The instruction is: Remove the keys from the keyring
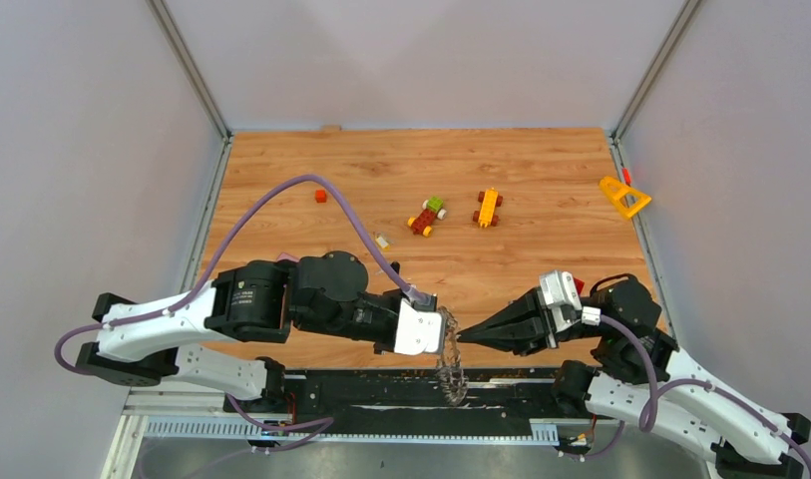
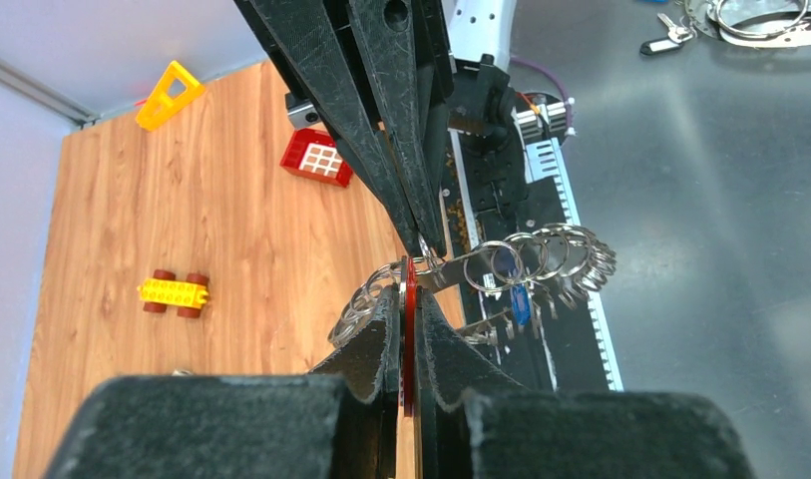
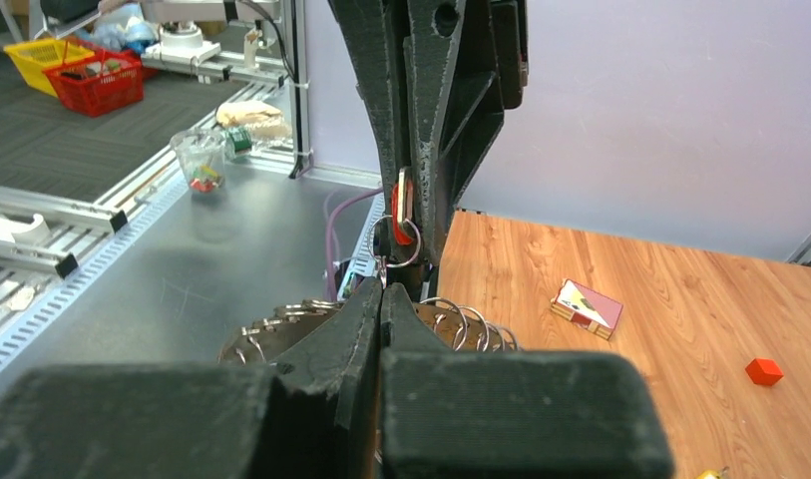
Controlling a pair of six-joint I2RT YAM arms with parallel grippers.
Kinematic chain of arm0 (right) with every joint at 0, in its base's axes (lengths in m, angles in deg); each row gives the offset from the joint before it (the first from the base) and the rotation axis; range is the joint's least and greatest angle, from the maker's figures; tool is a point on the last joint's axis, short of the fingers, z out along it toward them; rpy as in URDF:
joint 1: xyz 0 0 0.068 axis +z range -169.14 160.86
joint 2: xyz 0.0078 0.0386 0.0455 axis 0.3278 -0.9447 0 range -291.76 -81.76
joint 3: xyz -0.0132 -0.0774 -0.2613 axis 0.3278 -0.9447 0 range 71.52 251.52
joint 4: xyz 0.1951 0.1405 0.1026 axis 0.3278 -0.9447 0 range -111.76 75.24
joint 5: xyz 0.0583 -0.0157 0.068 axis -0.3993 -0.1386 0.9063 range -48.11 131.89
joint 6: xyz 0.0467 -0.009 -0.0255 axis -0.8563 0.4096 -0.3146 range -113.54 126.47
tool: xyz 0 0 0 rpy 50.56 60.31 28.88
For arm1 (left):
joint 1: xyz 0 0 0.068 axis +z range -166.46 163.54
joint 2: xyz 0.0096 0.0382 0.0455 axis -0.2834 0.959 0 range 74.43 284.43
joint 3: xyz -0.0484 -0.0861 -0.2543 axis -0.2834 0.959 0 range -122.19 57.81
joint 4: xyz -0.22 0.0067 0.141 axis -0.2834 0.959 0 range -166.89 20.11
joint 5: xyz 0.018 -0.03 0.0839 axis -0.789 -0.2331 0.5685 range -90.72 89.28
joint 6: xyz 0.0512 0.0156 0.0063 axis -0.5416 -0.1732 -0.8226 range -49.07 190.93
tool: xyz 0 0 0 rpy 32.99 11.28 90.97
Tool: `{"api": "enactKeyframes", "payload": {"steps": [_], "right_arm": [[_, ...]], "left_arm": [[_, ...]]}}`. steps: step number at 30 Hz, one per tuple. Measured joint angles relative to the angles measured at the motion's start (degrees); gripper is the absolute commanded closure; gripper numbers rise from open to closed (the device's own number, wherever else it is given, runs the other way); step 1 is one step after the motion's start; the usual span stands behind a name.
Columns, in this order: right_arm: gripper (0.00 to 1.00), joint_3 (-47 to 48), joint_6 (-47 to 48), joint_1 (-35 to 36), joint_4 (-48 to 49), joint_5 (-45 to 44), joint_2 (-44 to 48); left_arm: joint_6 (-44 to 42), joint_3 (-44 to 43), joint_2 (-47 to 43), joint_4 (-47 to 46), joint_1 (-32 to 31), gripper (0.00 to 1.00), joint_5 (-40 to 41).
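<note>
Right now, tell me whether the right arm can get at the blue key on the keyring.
Probably yes. The right gripper, shut, sits at the keyring beside the red key in the left gripper; the blue key hangs farther along, several wire loops between. It must open first.

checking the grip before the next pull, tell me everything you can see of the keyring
The keyring is a curved row of thin silver wire loops, metal by its shine, with a small blue key dangling among them. It hangs in the air, sagging, between the tools. The left tool is shut on a red key at one end; the right tool, shut, seems to nip a small loop beside it.
</note>
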Motion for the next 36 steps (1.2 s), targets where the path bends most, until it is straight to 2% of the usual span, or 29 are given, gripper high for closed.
{"api": "enactKeyframes", "payload": {"steps": [17,36], "right_arm": [[1.0,-2.2,-9.2,0.0,8.5,-4.6,2.6],[1.0,-2.2,-9.8,0.0,10.1,-2.8,3.3]], "left_arm": [[0.0,1.3,-0.8,-2.5,0.0,1.0,0.7],[0.2,4.3,-2.8,-5.4,0.0,1.0,1.7]]}}
